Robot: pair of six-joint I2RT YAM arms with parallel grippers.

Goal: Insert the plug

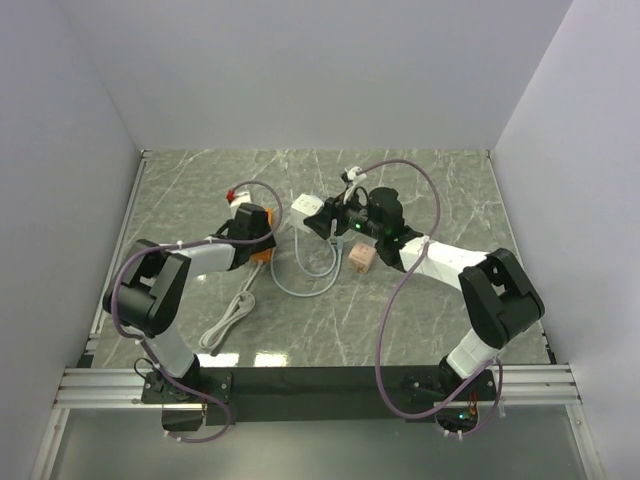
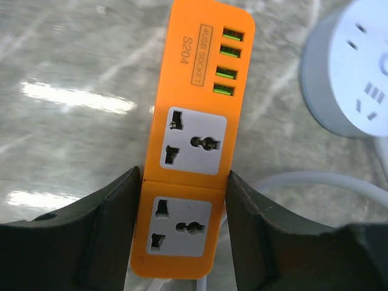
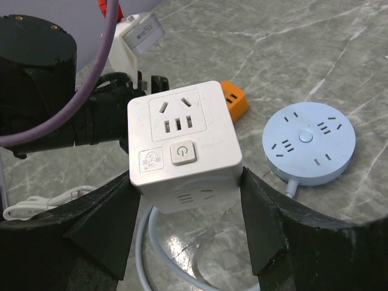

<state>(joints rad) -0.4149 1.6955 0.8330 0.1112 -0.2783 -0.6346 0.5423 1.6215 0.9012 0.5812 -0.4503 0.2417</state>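
Note:
An orange power strip (image 2: pixel 195 91) with two universal sockets and a row of USB ports lies on the marble table. My left gripper (image 2: pixel 185 200) is shut on its near end, fingers against both long sides; it also shows in the top view (image 1: pixel 258 232). My right gripper (image 3: pixel 188 182) is shut on a white cube socket adapter (image 3: pixel 182 136) with a power button, held well above the table to the right of the orange strip (image 3: pixel 234 99). In the top view the right gripper (image 1: pixel 328 222) is close to the left one. The adapter's plug pins are hidden.
A round pale-blue socket hub (image 3: pixel 309 142) lies next to both grippers, also in the left wrist view (image 2: pixel 354 73), its grey cable (image 1: pixel 310 278) looping toward me. The strip's white cord (image 1: pixel 228 318) runs near-left. A small pink cube (image 1: pixel 361 260) sits under the right arm.

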